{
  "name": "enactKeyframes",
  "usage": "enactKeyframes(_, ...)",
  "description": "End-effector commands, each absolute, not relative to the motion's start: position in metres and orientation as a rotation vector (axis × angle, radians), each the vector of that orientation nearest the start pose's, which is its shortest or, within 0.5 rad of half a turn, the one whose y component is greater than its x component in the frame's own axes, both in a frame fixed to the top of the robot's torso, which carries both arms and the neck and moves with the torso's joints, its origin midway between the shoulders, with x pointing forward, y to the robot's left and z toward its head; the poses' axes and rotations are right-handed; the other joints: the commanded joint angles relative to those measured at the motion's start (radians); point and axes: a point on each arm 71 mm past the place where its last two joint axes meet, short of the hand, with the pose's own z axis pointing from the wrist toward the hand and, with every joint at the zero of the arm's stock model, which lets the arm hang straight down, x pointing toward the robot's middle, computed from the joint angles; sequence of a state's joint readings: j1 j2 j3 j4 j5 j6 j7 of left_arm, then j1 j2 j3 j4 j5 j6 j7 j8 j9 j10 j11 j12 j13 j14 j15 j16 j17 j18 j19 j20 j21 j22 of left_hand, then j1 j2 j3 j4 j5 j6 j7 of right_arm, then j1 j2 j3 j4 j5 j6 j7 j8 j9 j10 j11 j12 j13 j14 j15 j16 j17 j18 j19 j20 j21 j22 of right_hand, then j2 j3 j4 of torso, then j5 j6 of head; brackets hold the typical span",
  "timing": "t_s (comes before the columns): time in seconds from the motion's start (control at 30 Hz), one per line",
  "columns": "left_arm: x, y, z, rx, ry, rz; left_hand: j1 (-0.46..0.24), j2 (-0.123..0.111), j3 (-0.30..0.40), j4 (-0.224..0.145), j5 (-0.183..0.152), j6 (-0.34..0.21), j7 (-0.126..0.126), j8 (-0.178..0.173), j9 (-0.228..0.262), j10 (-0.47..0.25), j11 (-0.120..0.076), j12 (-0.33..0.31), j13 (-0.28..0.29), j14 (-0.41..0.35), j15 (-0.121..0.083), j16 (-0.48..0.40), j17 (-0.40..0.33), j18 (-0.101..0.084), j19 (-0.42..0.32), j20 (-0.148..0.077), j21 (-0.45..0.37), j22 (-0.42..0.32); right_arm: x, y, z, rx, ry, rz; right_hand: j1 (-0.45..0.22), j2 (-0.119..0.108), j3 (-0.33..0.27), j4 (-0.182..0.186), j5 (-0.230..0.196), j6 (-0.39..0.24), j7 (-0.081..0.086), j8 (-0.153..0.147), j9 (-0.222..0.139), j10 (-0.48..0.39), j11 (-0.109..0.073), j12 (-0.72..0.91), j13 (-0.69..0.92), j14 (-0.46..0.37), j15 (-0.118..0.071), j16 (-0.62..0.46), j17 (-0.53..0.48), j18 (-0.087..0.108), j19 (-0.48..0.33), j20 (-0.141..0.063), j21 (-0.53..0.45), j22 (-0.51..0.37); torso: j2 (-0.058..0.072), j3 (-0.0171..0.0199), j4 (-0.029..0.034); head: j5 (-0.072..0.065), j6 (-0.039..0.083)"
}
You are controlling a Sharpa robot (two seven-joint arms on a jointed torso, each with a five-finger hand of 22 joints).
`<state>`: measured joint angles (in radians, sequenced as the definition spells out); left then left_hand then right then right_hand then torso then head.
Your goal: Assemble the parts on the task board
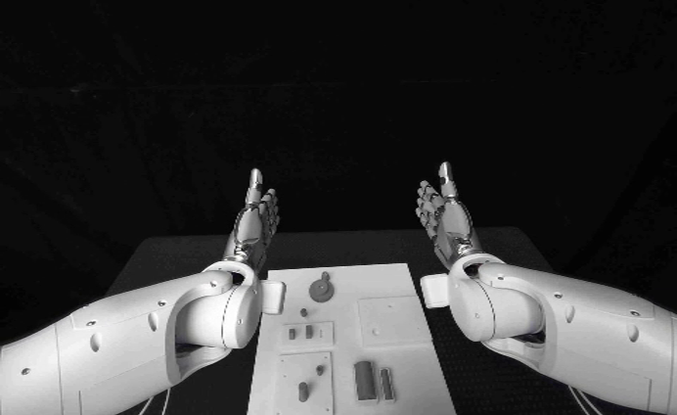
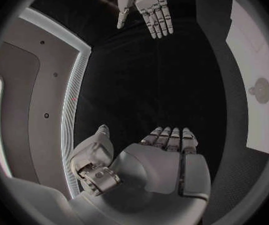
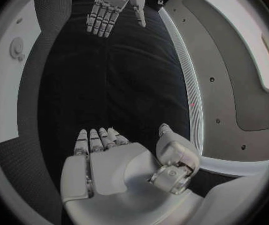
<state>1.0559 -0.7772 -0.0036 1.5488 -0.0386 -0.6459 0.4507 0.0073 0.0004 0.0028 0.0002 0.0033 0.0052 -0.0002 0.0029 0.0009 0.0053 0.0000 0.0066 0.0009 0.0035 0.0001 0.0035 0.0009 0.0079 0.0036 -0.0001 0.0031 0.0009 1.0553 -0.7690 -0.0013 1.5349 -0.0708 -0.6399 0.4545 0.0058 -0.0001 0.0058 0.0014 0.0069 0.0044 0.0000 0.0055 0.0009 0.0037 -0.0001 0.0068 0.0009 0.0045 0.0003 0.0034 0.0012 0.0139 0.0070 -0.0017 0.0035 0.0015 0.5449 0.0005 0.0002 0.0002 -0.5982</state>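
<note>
The left hand [image 1: 255,222] is raised above the far part of the black desk [image 1: 169,253], and it holds nothing; its fingers [image 1: 262,207] are stretched out straight and lie close side by side, with the thumb a little apart from them. In the left wrist view the same hand [image 2: 162,160] shows its palm, the fingers [image 2: 170,136] pointing away and nothing between them. Nearer to the robot than these fingertips, and between the two arms, the white task board [image 1: 395,283] lies flat on the desk. On it are the grey parts: a round part with a knob [image 1: 323,289] is the closest one to the left fingers, a small pair of pegs [image 1: 299,333] stands in a square recess further toward the robot, and two dark upright blocks [image 1: 373,381] stand at the near end. No finger touches the board or any part. The right hand [image 1: 447,217] is raised on the other side of the board, at about the same height, also without anything in it; its fingers [image 1: 431,207] are straight and nearly together. The right wrist view shows this hand [image 3: 112,157] from the palm side, with the left hand [image 3: 112,5] facing it, well apart.
</note>
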Motion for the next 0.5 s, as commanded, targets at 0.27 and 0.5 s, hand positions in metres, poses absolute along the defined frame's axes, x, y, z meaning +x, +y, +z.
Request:
enactKeyframes(0.27,0.4618,0.1924,-0.2242,-1.209,1.218,-1.229,-0.007,0.0,-0.003,0.0,-0.003,-0.005,0.0,-0.003,-0.001,-0.005,0.0,-0.007,-0.001,-0.004,0.0,-0.003,-0.001,-0.008,-0.004,0.0,-0.003,-0.001,0.4618,-0.1924,-0.2242,1.209,1.218,1.229,-0.006,0.0,-0.006,-0.001,-0.007,-0.004,0.0,-0.005,-0.001,-0.004,0.0,-0.007,-0.001,-0.004,0.0,-0.003,-0.001,-0.014,-0.007,0.002,-0.003,-0.001,-0.001,-0.0005,-0.0002,0.0,-0.002)
enactKeyframes(0.5,0.4618,0.1924,-0.2242,-1.209,1.218,-1.229,-0.007,0.0,-0.003,0.0,-0.003,-0.005,0.0,-0.003,-0.001,-0.005,0.0,-0.007,-0.001,-0.004,0.0,-0.003,-0.001,-0.008,-0.004,0.0,-0.003,-0.001,0.4618,-0.1924,-0.2242,1.209,1.218,1.229,-0.006,0.0,-0.006,-0.001,-0.007,-0.004,0.0,-0.005,-0.001,-0.004,0.0,-0.007,-0.001,-0.004,0.0,-0.003,-0.001,-0.014,-0.007,0.002,-0.003,-0.001,-0.001,-0.0005,-0.0002,0.0,-0.002)
